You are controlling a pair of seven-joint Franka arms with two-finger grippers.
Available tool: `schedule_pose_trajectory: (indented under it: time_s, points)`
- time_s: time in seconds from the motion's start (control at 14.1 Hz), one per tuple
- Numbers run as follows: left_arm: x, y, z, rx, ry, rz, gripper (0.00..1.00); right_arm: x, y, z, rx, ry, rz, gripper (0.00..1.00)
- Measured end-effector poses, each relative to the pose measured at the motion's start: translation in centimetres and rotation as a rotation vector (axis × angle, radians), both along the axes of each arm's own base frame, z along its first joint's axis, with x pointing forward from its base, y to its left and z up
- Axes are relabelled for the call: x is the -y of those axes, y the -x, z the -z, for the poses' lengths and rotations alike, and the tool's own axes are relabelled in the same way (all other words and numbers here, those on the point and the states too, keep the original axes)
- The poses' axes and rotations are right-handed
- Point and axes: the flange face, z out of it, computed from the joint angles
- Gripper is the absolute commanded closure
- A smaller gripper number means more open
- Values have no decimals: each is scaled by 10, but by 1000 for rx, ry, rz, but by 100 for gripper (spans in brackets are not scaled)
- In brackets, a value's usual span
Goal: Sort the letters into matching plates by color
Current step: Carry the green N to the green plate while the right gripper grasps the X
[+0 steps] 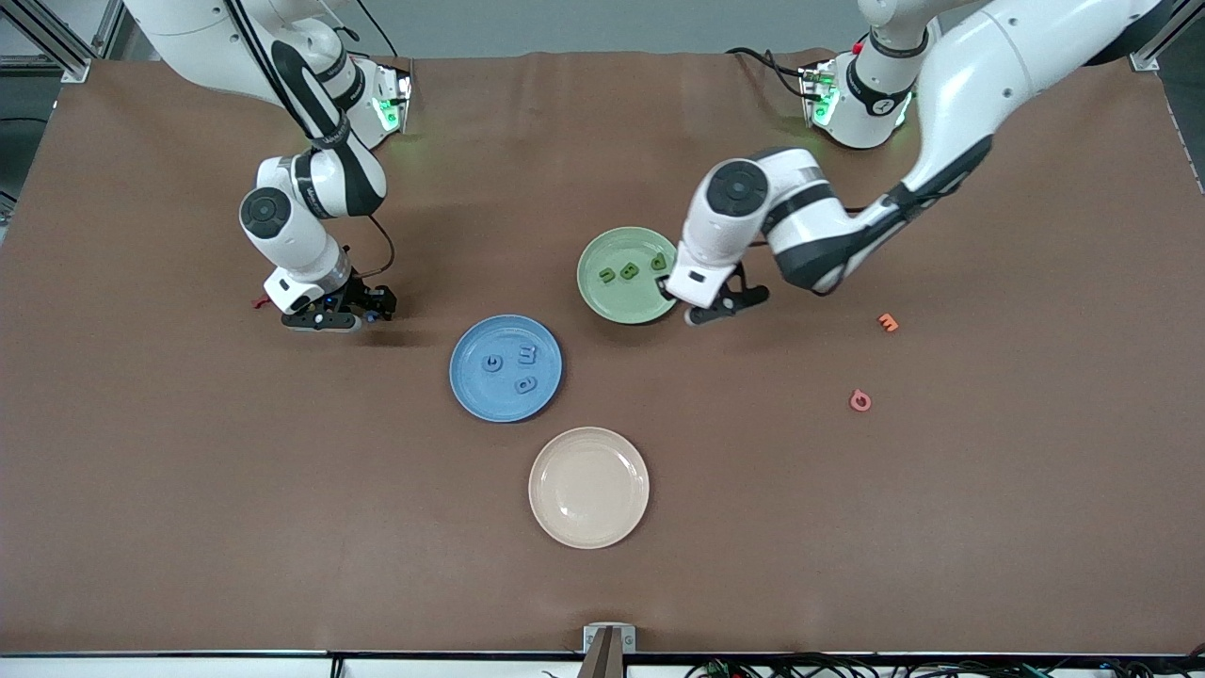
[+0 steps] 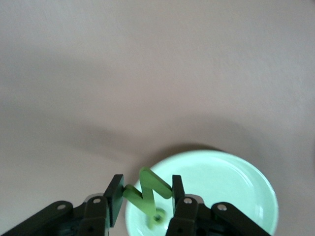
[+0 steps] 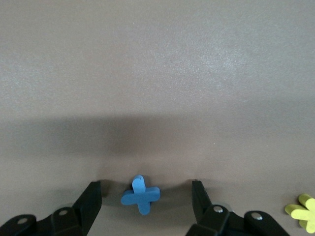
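The blue plate sits mid-table with three blue letters on it. The green plate lies just beside it, farther from the front camera and toward the left arm's end, holding three green letters.

The left gripper hangs over the green plate's rim, at the edge turned away from the blue plate, its jaws pinching a green zigzag letter. To finish well, I'd say it should carry the letter a little farther in over the dish before letting go, and release low, so the piece does not bounce off the rim. The arm reaches in from its base with the forearm slanting down toward the plate and the wrist bent so the fingers point at the table.

The right gripper is low at the table, well apart from the blue plate toward the right arm's end. Its jaws stand open on either side of a blue cross-shaped letter, which lies on the table between them, not touched by either finger. The letter looks about centred; a straight squeeze should catch it, provided the fingertips are right down at the surface. That arm folds down steeply, wrist tucked over the spot. A yellow letter lies close by.

The cream plate, nearer the front camera than the blue plate, is bare.
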Motion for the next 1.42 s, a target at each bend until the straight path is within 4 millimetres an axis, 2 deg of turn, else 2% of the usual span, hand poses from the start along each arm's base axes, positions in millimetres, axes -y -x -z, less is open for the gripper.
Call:
schedule_pose_trajectory:
  time_s: [0.21,0.35,0.64,0.71,0.85,1.06,1.42]
  points:
    - [42,37,6,-1,-24,-40,76,0,0,0,1,0,-1,41]
    - [58,58,8,-3,-36,-52,76,-2,-1,-1,3,-1,-3,48]
    - [72,79,16,-15,-55,-59,76,-2,-3,-3,7,-3,-4,64]
    - [74,84,24,-16,-70,-55,76,-3,-3,-4,8,-3,-5,66]
    - [80,95,42,-16,-98,-48,76,-3,-3,-4,8,-4,-7,77]
    - [90,105,54,-21,-104,-43,76,-3,-3,-5,8,-4,-8,97]
    - [95,99,58,-18,-93,-54,72,-3,-3,-5,8,-4,-8,99]
